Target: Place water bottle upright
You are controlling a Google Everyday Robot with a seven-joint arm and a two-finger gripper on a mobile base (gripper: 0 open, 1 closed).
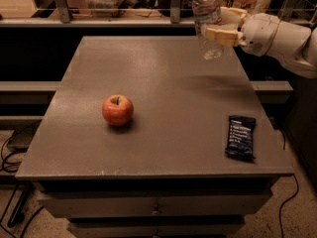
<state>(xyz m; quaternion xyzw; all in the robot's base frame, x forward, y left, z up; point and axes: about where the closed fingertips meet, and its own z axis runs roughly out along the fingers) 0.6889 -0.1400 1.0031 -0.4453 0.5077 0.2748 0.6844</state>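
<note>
The water bottle (207,21) is clear ribbed plastic and hangs nearly upright in the air above the table's far right part, its base a little above the surface. Its top reaches the frame's upper edge and the cap is not visible. My gripper (217,25) comes in from the right on a white arm (280,37). Its tan fingers (221,34) are shut on the bottle's middle.
A red apple (118,110) sits left of the middle of the grey table (163,78). A dark snack bar (240,137) lies near the front right edge. A railing and clutter run behind the table's far edge.
</note>
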